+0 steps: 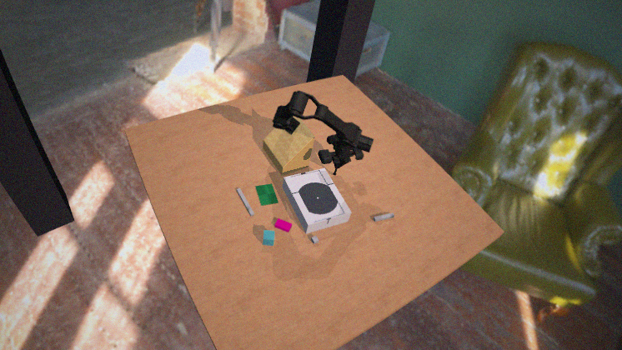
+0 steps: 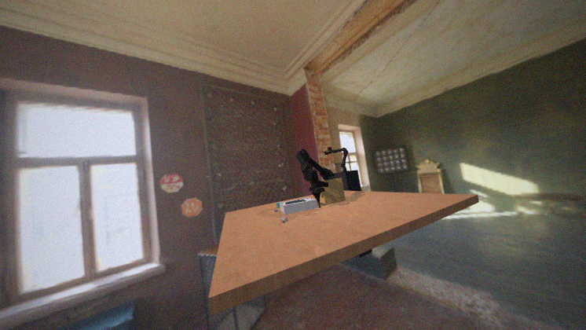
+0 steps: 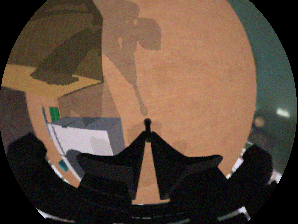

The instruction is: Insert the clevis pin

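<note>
Nearest in the wrist view, the gripper (image 1: pixel 336 167) (image 2: pixel 319 198) (image 3: pixel 148 133) pinches the dark clevis pin (image 1: pixel 334 172) (image 3: pixel 147 123) between its fingertips, beside the pale rimmed tray (image 1: pixel 328 223) (image 2: pixel 301 208) (image 3: pixel 80 138), where the dark disc (image 1: pixel 317 204) lies flat, a tan block (image 1: pixel 288 147) (image 2: pixel 334 192) (image 3: pixel 75 88) standing beyond.

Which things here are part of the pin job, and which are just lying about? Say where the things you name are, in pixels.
Part of the job:
- pin (image 3: pixel 147 122), held in the jaws
- disc (image 1: pixel 318 205)
- tray (image 1: pixel 328 223) (image 2: pixel 301 208) (image 3: pixel 85 140)

Just lying about:
- wooden block (image 1: pixel 287 145) (image 2: pixel 336 192) (image 3: pixel 75 89)
- green square (image 1: pixel 267 194) (image 3: pixel 54 114)
- pink block (image 1: pixel 283 224)
- teal block (image 1: pixel 268 237)
- grey bars (image 1: pixel 244 202) (image 1: pixel 383 217)
</note>
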Available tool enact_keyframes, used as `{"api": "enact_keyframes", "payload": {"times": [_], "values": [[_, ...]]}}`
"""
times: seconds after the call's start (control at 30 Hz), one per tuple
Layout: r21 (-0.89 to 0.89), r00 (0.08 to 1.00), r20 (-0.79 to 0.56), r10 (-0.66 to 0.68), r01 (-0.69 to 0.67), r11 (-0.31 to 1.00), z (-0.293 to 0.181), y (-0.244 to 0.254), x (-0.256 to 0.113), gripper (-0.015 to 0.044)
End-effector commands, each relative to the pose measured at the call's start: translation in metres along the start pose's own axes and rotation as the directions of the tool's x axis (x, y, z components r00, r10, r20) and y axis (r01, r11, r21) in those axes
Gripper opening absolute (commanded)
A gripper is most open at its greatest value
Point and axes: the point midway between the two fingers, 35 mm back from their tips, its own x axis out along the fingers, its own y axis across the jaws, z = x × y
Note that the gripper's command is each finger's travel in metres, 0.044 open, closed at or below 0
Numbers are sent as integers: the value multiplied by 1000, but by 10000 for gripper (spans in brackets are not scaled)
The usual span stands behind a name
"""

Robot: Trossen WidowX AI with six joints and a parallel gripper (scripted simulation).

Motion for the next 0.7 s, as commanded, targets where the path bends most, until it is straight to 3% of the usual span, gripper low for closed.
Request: {"api": "enact_keyframes", "payload": {"times": [0.0,0.67], "values": [[-8,998,67,5,-4,1000,-4,-3,2,0],[-8,910,415,8,-6,1000,-26,-5,1,0]]}}
